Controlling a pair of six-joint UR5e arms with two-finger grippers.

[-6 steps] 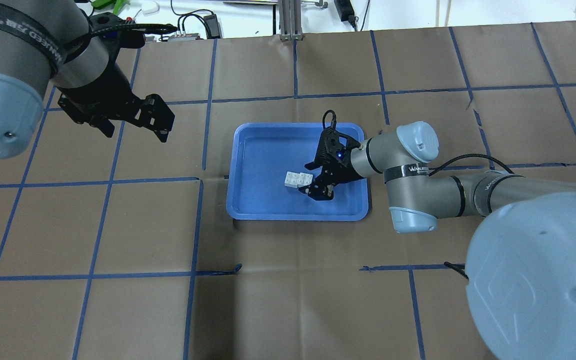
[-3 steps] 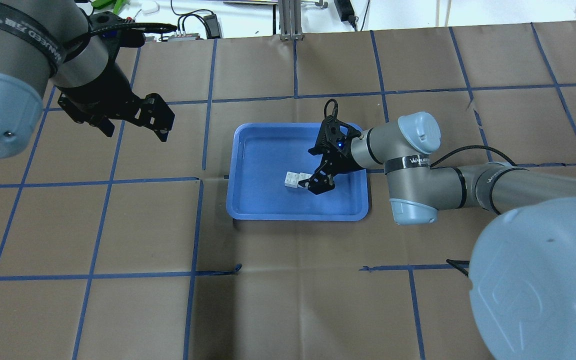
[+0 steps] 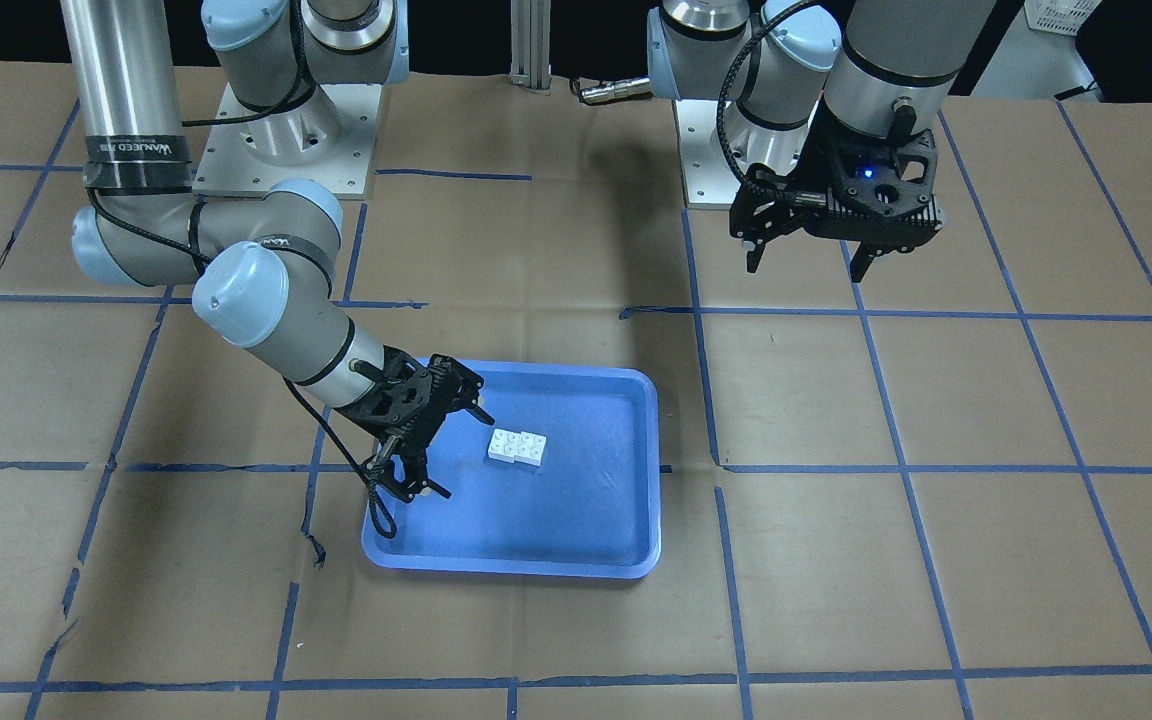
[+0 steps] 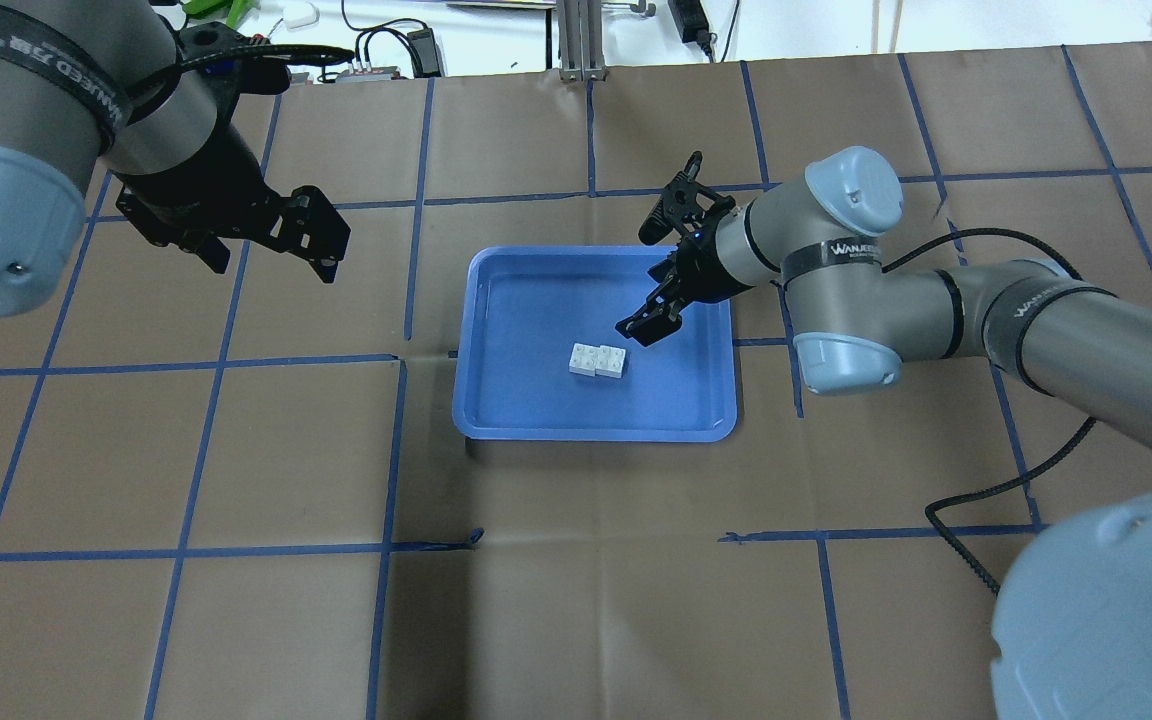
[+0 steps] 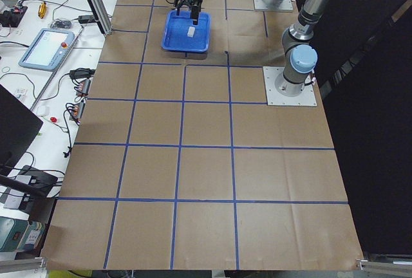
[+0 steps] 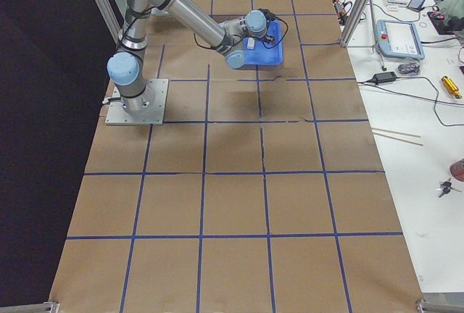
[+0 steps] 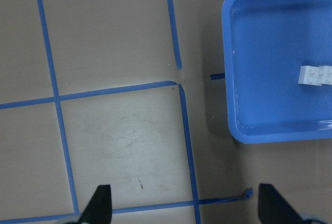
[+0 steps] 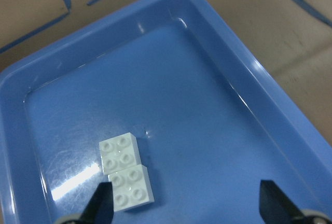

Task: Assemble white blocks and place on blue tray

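The two white blocks (image 4: 598, 360) lie joined as a short bar on the floor of the blue tray (image 4: 536, 320), near its middle. Nothing touches them. My right gripper (image 4: 642, 285) is open and empty. It hovers above the tray's far right part, a little behind and to the right of the blocks. Its wrist view shows the blocks (image 8: 126, 169) on the tray (image 8: 197, 94) between and ahead of the open fingers (image 8: 101, 203). My left gripper (image 4: 271, 262) is open and empty, high over the paper far left of the tray.
The table is covered in brown paper with a grid of blue tape lines (image 4: 416, 200). Cables and small devices (image 4: 386, 60) lie beyond the far edge. The left wrist view shows the tray (image 7: 270, 53) with the blocks (image 7: 316, 74) at its right.
My right gripper has drawn back from the blocks, rising and moving toward the tray's far right. The joined blocks stay where they lay. The left arm has not moved.
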